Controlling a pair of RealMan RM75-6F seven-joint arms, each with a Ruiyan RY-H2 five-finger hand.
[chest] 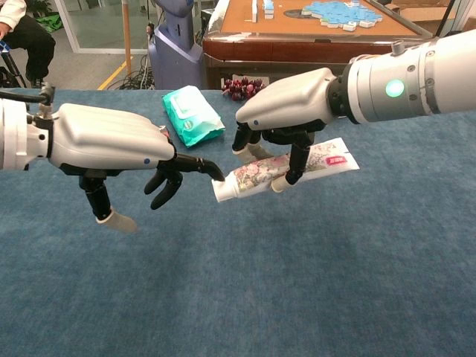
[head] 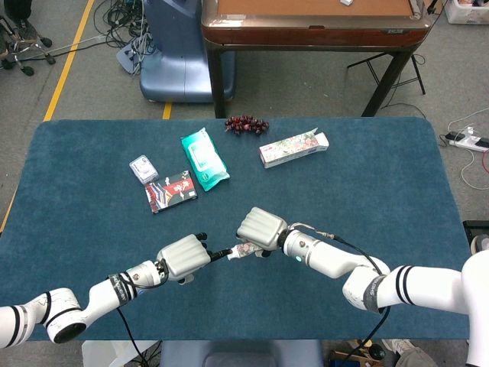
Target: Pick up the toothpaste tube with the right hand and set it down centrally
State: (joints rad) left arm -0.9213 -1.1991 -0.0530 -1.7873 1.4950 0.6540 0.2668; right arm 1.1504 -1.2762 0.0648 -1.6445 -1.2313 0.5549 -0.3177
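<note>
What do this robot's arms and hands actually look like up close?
Both arms are glossy white tubes with black bands near the joints. Each left hand and right hand has a smooth silver-grey shell over the back, slim black fingers and pale tips. The right forearm carries a glowing green light, and thin black cables run along the arms.
</note>
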